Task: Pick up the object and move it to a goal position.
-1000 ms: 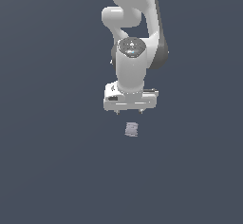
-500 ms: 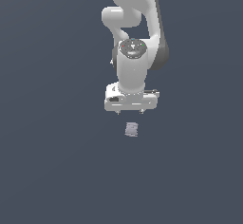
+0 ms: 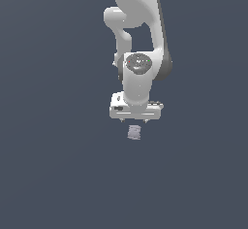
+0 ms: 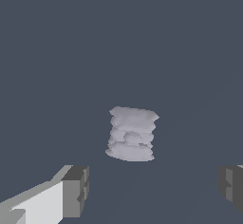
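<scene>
**Hovering over a small target — where the grasp could slip**

Starting with the arm [image 3: 140,43]: it hangs nearly straight down in the exterior view, its bulk hiding much of what lies under the wrist, so any drift sideways would be hard to catch from that camera alone. A tilt in the descent could bring one finger onto the object instead of past it.

The pincer [image 3: 136,120] stands apart, holding nothing. In the wrist view its two fingertips [image 4: 76,190] show wide of the object on either side, with clear space between. That width is generous, so closing will have a long way to travel — an off-centre piece could be pushed or spun by the first finger to reach it.

The object [image 4: 132,134] is small and ridged, lying on the dark surface [image 3: 53,174], just below the pincer in the exterior view and not touching it. Its uneven sides may give poor contact, and it could pop out or be gripped crooked if the fingers stop too high.

No containers show in either view, and no goal marker can be made out.
</scene>
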Available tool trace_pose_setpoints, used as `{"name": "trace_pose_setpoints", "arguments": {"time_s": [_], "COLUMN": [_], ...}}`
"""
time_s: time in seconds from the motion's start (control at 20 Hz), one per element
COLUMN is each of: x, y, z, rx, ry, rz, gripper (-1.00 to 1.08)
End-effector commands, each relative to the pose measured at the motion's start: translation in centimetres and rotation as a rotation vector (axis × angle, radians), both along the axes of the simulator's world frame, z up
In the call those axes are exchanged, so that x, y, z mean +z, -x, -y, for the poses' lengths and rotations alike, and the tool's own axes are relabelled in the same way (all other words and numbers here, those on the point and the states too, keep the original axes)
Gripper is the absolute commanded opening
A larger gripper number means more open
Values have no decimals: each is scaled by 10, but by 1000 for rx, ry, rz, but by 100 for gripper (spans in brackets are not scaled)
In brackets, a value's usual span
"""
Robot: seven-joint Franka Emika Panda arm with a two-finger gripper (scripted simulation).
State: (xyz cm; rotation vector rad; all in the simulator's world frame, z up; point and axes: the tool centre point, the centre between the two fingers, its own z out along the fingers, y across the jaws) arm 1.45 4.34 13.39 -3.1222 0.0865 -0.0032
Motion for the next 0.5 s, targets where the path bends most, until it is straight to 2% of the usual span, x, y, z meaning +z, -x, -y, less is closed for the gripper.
{"name": "trace_pose_setpoints", "arguments": {"time_s": [0.0, 0.45], "x": [-13, -40], "y": [-2, -6], "z": [-3, -8], "rx": [-35, -108], "ry": [5, 17], "rz": [-2, -3], "gripper": [100, 100]}}
